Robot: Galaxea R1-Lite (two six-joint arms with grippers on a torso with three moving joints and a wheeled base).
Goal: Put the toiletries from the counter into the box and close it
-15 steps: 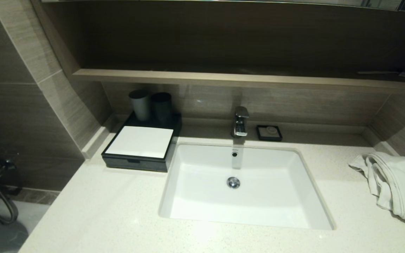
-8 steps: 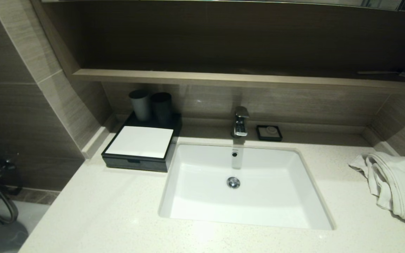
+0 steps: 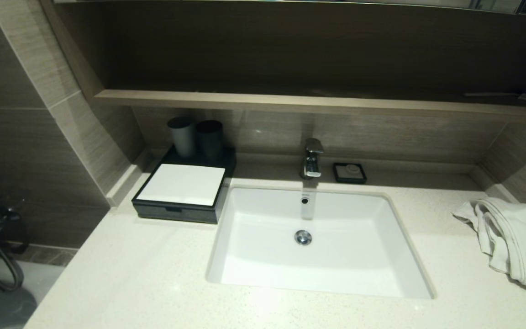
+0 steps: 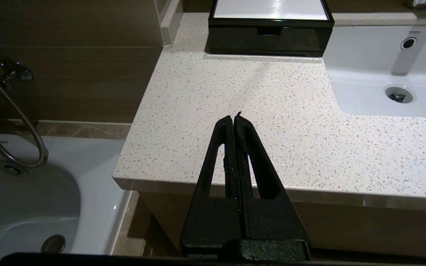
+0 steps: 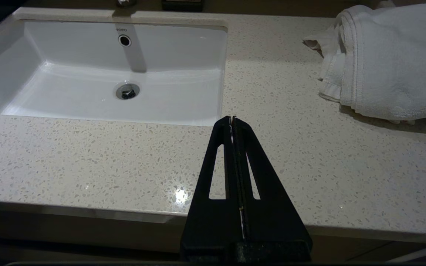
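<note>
The low black box (image 3: 181,192) with a flat white top stands at the counter's (image 3: 144,274) back left, its drawer front pushed in; it also shows in the left wrist view (image 4: 270,35). No toiletry packets show in any view. My left gripper (image 4: 233,120) is shut and empty, held over the counter's near left edge, well short of the box. My right gripper (image 5: 231,120) is shut and empty over the counter's front edge, right of the sink. Neither gripper shows in the head view.
A white sink (image 3: 318,242) with a chrome tap (image 3: 312,159) fills the counter's middle. Two dark cups (image 3: 197,136) stand behind the box. A small black soap dish (image 3: 349,172) sits by the tap. A white towel (image 3: 514,240) lies at right. A bathtub (image 4: 24,207) lies left.
</note>
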